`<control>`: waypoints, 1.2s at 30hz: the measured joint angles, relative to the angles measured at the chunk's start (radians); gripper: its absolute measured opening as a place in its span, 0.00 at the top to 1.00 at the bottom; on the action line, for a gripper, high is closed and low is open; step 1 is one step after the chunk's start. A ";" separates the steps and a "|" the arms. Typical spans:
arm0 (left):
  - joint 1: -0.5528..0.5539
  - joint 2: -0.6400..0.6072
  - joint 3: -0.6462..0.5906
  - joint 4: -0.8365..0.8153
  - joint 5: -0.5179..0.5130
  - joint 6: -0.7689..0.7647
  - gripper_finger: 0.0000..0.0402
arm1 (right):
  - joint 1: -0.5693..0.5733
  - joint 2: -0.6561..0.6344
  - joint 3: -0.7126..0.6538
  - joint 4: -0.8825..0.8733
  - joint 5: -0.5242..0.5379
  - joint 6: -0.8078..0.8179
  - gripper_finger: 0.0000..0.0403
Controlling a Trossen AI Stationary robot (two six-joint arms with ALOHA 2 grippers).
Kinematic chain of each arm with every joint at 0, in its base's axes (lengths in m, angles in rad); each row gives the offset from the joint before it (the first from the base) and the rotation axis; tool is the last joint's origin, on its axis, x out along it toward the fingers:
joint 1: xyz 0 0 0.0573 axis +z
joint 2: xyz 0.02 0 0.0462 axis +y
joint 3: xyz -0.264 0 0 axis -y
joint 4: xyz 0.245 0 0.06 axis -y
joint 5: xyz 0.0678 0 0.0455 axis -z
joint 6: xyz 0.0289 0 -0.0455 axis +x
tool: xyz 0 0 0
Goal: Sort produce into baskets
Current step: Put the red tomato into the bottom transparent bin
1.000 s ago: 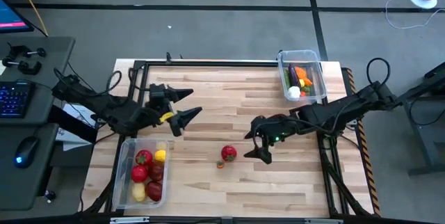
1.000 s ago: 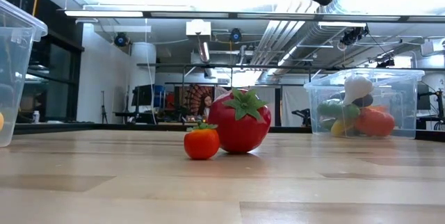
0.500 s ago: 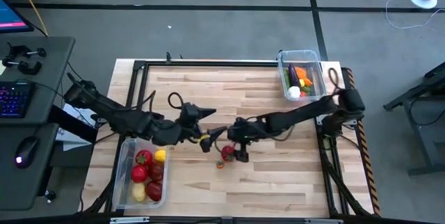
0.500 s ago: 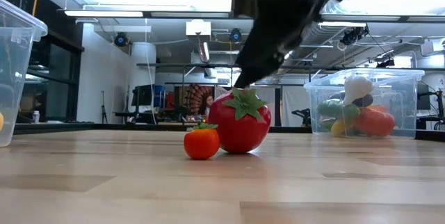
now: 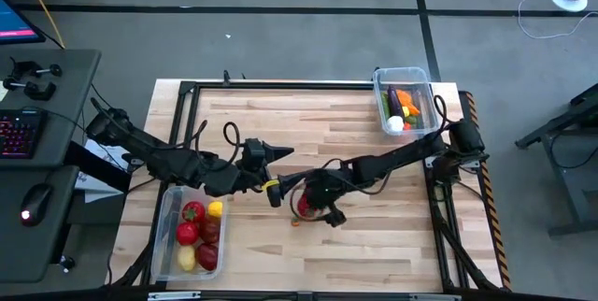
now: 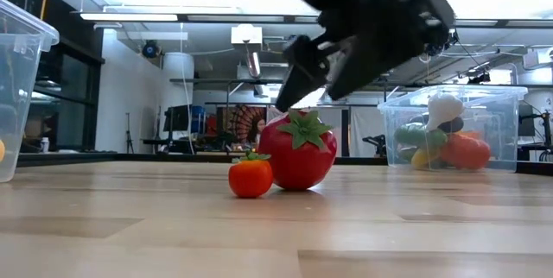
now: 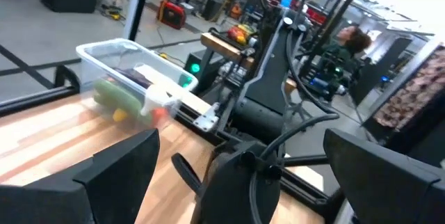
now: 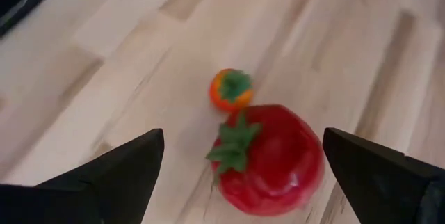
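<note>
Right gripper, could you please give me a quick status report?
Right gripper open, above the big red tomato. Small orange tomato touching it. Left gripper open, close by.

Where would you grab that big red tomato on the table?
Probably from above, across the tomato's round red sides, clear of the green leaves. It lies tipped on its side, and the small orange fruit touches one side, so the right end effector should straddle the free sides.

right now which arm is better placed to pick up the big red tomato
The right arm. Its pincer hangs open directly above the big red tomato, fingers either side of it in the right wrist view. The left pincer is open too, but sits off to the side, short of the tomato.
</note>
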 joint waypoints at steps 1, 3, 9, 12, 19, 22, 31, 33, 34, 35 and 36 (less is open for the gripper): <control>-0.002 0.000 0.000 0.000 0.006 -0.003 0.02 | 0.006 0.000 0.003 -0.010 0.001 -0.049 0.04; -0.003 0.000 0.000 0.000 0.007 -0.003 0.02 | 0.017 0.000 0.015 -0.040 0.015 -0.140 0.04; -0.003 0.000 0.000 0.000 0.007 -0.004 0.02 | 0.012 0.000 0.031 -0.080 0.103 -0.282 0.04; -0.003 0.000 0.000 -0.001 0.007 -0.007 0.02 | -0.006 0.005 0.032 -0.077 0.110 -0.291 0.04; -0.001 0.000 0.000 -0.002 0.003 -0.015 0.02 | 0.005 0.063 0.032 -0.043 0.081 -0.357 0.04; -0.001 0.000 0.000 -0.009 0.001 -0.030 0.02 | 0.010 0.089 0.032 -0.062 0.077 -0.358 0.04; -0.001 0.000 0.000 -0.009 -0.024 -0.031 0.02 | 0.008 0.113 0.033 -0.009 0.080 -0.358 0.04; -0.001 0.000 0.000 -0.009 -0.027 -0.031 0.02 | 0.008 0.113 0.033 -0.002 0.076 -0.358 0.04; -0.001 0.000 0.000 -0.009 -0.033 -0.030 0.02 | 0.010 0.113 0.033 -0.001 0.076 -0.358 0.04; -0.001 0.000 0.000 -0.008 -0.039 -0.031 0.02 | 0.013 0.113 0.033 -0.003 0.073 -0.356 0.05; -0.001 0.000 0.000 -0.008 -0.044 -0.031 0.02 | 0.015 0.113 0.033 -0.006 0.073 -0.355 0.05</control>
